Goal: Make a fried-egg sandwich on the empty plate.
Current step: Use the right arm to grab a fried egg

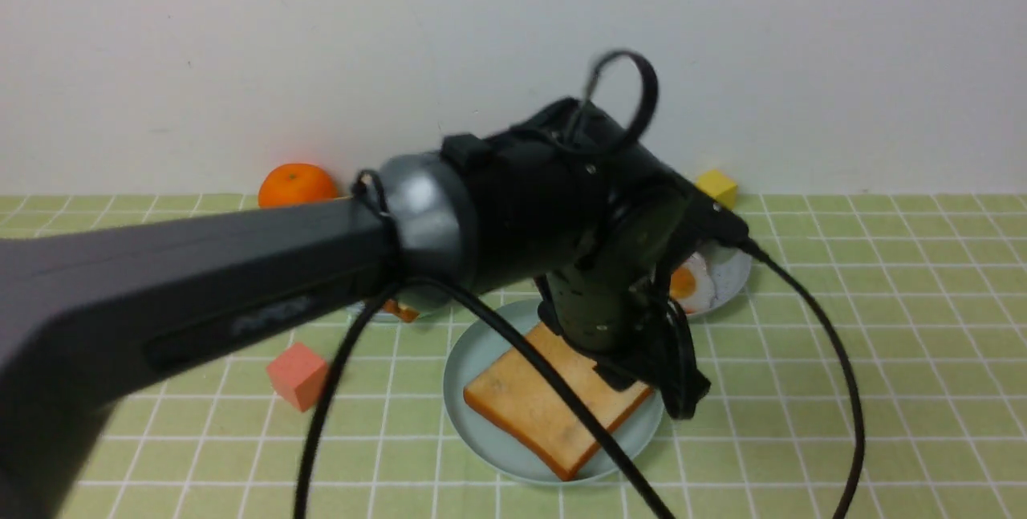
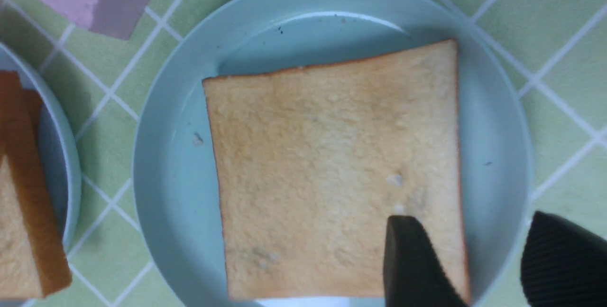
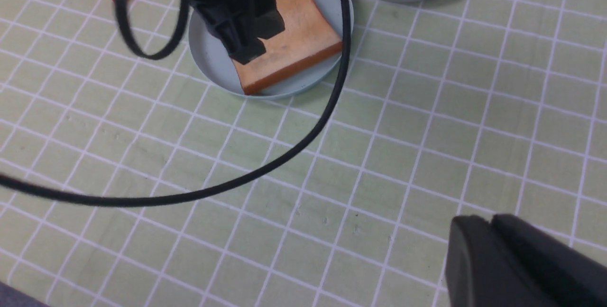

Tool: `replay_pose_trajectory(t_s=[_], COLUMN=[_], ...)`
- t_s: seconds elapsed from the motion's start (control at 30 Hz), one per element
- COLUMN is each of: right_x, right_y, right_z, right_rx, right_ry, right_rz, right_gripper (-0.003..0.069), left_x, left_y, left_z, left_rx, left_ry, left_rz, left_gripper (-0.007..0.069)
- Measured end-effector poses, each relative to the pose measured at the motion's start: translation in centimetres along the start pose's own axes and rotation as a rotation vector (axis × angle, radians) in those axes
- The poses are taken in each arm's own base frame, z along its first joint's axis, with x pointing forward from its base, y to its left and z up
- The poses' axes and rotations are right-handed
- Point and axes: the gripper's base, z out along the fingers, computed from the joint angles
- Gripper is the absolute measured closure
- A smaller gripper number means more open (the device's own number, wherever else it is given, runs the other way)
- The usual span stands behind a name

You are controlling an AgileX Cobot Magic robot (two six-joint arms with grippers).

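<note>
inspector: where does the work piece stand?
officer: the round pale mint-blue plastic plate [image 1: 481, 448] lies near the middle of the green, white-gridded tablecloth [image 1: 882, 423]. one square golden-brown toast slice [image 1: 513, 403] lies flat in it, with nothing on top.
inspector: and the egg?
officer: the white-and-orange toy fried egg [image 1: 692, 282] lies on a speckled greyish-blue plate [image 1: 732, 274], behind the mint plate and to its right, apart from the toast. the sandwich is not yet stacked.
inspector: left gripper?
officer: the black left gripper [image 2: 476, 250] hangs above the mint plate at the toast's right corner. its jaws stand apart with nothing between them. one fingertip [image 2: 408, 250] shows over a corner of the slice, the other past the plate's rim. i cannot tell whether that fingertip touches the toast.
inspector: right gripper?
officer: the black right gripper [image 3: 491, 224] is above the cloth, well apart from both plates, its fingers pressed together and holding nothing.
inspector: other items?
officer: a third blue plate [image 2: 71, 188] carrying thick toast [image 2: 19, 212] sits just beside the mint plate, behind and left of it, and is largely hidden by the left arm in the front view. a salmon-pink cube [image 1: 298, 375] lies left of the mint plate. a round orange fruit [image 1: 295, 185] and a small yellow cube [image 1: 716, 186] sit near the back wall. a black cable [image 1: 834, 358] loops from the left arm.
</note>
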Motion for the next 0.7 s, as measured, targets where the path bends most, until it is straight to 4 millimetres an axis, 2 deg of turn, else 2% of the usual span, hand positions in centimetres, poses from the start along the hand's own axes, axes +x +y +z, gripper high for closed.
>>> replay_pose_trajectory(t_s=[0.03, 0.1, 0.13, 0.17, 0.23, 0.3, 0.4, 0.7], right_x=[-0.5, -1.6, -1.8, -2.5, -3.5, -4.5, -5.3, -9.7], right_y=[-0.2, -0.5, -0.6, -0.8, -1.3, -1.8, -2.6, -4.6], right_z=[0.6, 2.0, 2.3, 3.5, 5.6, 8.3, 12.1, 22.8], right_rx=[0.003, 0.008, 0.009, 0.010, 0.013, 0.016, 0.012, -0.002], right_ry=[-0.004, -0.008, -0.007, 0.002, 0.030, 0.057, 0.124, 0.281], right_rz=[0.005, 0.016, 0.019, 0.029, 0.038, 0.036, 0.025, 0.057], right_gripper=[0.0587, 0.0583, 0.0582, 0.0580, 0.0578, 0.0575, 0.0573, 0.0533], left_x=[-0.3, -0.1, -0.1, 0.4, 1.5, 3.6, 6.7, 17.6], left_y=[0.3, 0.7, 0.8, 1.0, 1.3, 1.4, 1.5, 1.3], left_z=[-3.0, -6.9, -7.7, -9.8, -13.0, -15.2, -17.6, -20.1], left_rx=[0.021, 0.038, 0.040, 0.047, 0.064, 0.088, 0.122, 0.195], left_ry=[-0.054, -0.112, -0.124, -0.157, -0.211, -0.256, -0.329, -0.531], left_rz=[-0.030, -0.056, -0.059, -0.070, -0.088, -0.104, -0.126, -0.249], left_gripper=[0.0453, 0.0578, 0.0587, 0.0633, 0.0638, 0.0638, 0.0638, 0.0638])
